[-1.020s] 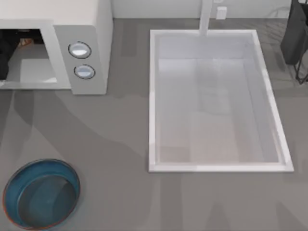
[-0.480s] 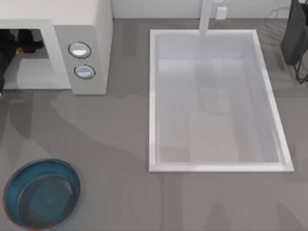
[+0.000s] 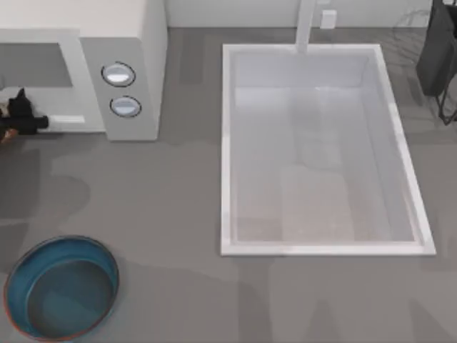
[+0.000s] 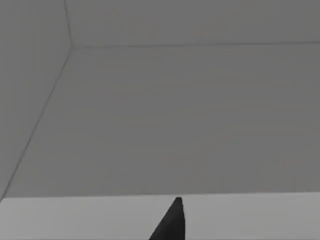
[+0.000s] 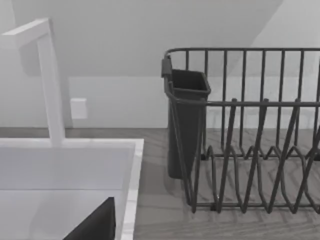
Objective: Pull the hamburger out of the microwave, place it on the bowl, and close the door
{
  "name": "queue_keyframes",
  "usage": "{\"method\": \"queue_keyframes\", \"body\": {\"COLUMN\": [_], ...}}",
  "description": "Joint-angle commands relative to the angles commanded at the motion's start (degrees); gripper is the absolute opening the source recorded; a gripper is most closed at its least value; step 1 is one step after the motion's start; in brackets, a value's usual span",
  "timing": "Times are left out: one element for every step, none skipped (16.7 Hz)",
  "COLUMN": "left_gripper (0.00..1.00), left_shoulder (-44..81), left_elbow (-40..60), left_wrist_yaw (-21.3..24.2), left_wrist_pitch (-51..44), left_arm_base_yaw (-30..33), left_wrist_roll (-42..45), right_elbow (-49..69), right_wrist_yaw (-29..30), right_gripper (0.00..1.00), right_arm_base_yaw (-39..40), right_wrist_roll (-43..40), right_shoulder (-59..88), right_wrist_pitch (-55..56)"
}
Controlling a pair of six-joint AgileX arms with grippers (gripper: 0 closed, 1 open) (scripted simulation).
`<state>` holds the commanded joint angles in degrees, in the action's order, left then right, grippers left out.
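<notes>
**A:** What is hard to make out here?

**B:** The left end effector [image 3: 16, 121] is cut off by the left edge of the top view, just in front of the microwave [image 3: 107, 64] opening. Only dark fingers and a small orange-tan speck [image 3: 8, 133] by them show. That speck may be the hamburger, but too little is visible to be sure. The microwave's left part also runs out of the picture, so I cannot see the door.

**A:** And the left wrist camera?

**B:** It faces plain grey cavity walls, with one dark fingertip [image 4: 172, 222] poking in at the edge. It tells nothing about the grasp.

**A:** How is the left arm posed?

**B:** It reaches in from the left at the level of the microwave's front lip, its fingers pointing right toward the knob panel [image 3: 120, 89].

**A:** Is that end effector clenched or released?

**B:** I cannot tell, nor whether it holds anything.

**A:** The right arm?

**B:** It sits parked at the far right. Its wrist camera looks over the sink [image 5: 70, 170], the faucet [image 5: 47, 80] and a dark dish rack [image 5: 240, 130]. One dark edge of the right end effector [image 5: 95, 222] shows, so I cannot tell its state.

**A:** Where is the bowl?

**B:** The bowl [image 3: 21, 271] sits on the counter [image 3: 171, 207] at the near left, well apart from the microwave.
</notes>
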<state>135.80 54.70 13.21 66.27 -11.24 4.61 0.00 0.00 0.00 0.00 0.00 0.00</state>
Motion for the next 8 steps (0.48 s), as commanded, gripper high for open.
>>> {"method": "queue_keyframes", "body": {"left_gripper": [0.0, 0.0, 0.0, 0.0, 0.0, 0.0, 0.0, 0.0], "left_shoulder": [-1.4, -2.7, -3.8, -4.7, -5.2, -5.4, -5.4, -5.4], "left_elbow": [-3.4, -6.2, -8.4, -10.0, -11.0, -11.3, -11.3, -11.3], "left_wrist_yaw": [0.3, 0.6, 0.8, 1.0, 1.1, 1.1, 1.1, 1.1], "left_wrist_pitch": [2.1, 4.0, 5.5, 6.7, 7.5, 7.7, 7.7, 7.7], "left_arm_base_yaw": [-0.3, -0.6, -0.9, -1.1, -1.2, -1.2, -1.2, -1.2], "left_wrist_roll": [0.1, 0.2, 0.2, 0.3, 0.3, 0.3, 0.3, 0.3], "right_elbow": [0.0, 0.0, 0.0, 0.0, 0.0, 0.0, 0.0, 0.0], "right_wrist_yaw": [0.0, 0.0, 0.0, 0.0, 0.0, 0.0, 0.0, 0.0], "right_gripper": [1.0, 1.0, 1.0, 1.0, 1.0, 1.0, 1.0, 1.0], "right_arm_base_yaw": [0.0, 0.0, 0.0, 0.0, 0.0, 0.0, 0.0, 0.0], "right_wrist_roll": [0.0, 0.0, 0.0, 0.0, 0.0, 0.0, 0.0, 0.0], "right_shoulder": [0.0, 0.0, 0.0, 0.0, 0.0, 0.0, 0.0, 0.0], "right_wrist_pitch": [0.0, 0.0, 0.0, 0.0, 0.0, 0.0, 0.0, 0.0]}}
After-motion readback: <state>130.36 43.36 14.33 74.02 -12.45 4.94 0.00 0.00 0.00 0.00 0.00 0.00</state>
